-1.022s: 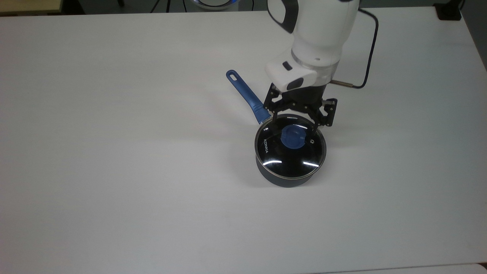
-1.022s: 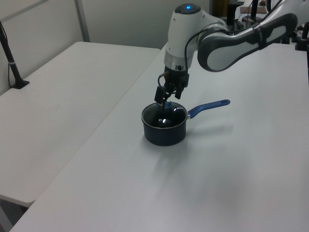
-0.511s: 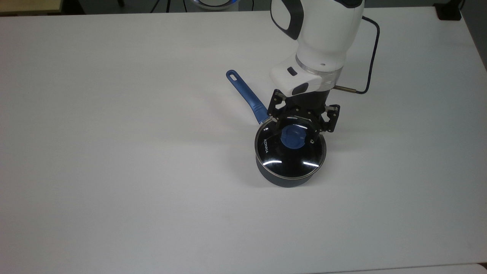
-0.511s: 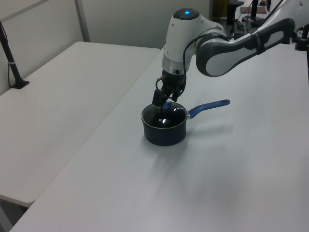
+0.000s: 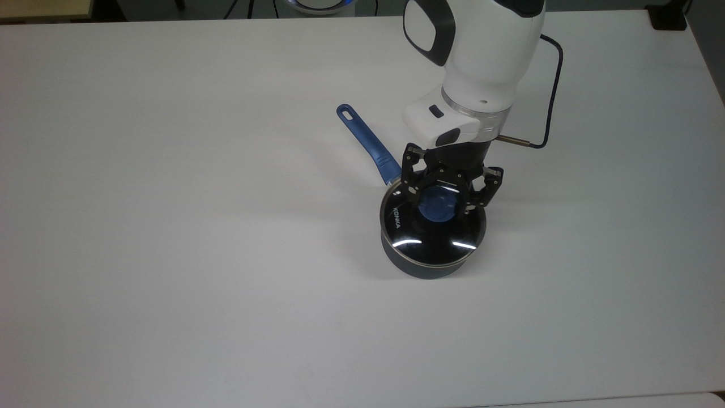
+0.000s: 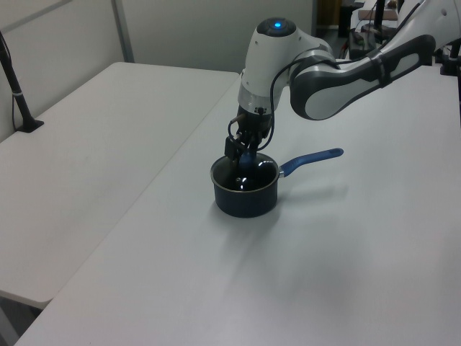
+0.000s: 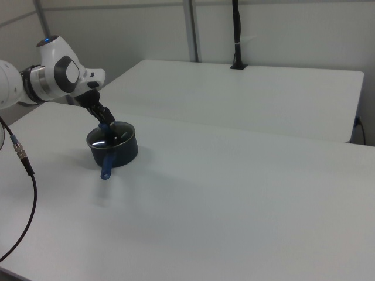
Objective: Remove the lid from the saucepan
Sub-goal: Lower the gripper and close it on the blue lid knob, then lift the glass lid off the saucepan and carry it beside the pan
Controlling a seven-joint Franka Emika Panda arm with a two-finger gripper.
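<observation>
Glass of the lid (image 5: 433, 226), metal-rimmed and marked "KONKA", still seats flat on the dark saucepan (image 5: 426, 263), which stands on the white table (image 5: 170, 226). Over the last second the gripper (image 5: 443, 199) has descended onto the lid; its fingers (image 5: 412, 195) now stand open on either side of the blue knob (image 5: 436, 205), not yet closed on it. Judged from this, the approach is complete and closing on the knob comes next, with the lift still undone. The saucepan's blue handle (image 5: 365, 141) points away from the saucepan toward the top view's upper left, beside the fingers but clear of them. A dark cable (image 5: 552, 85) attached to the arm (image 5: 481, 51) loops beside it, on its right in the top view. Nothing obstructs a vertical lift.
</observation>
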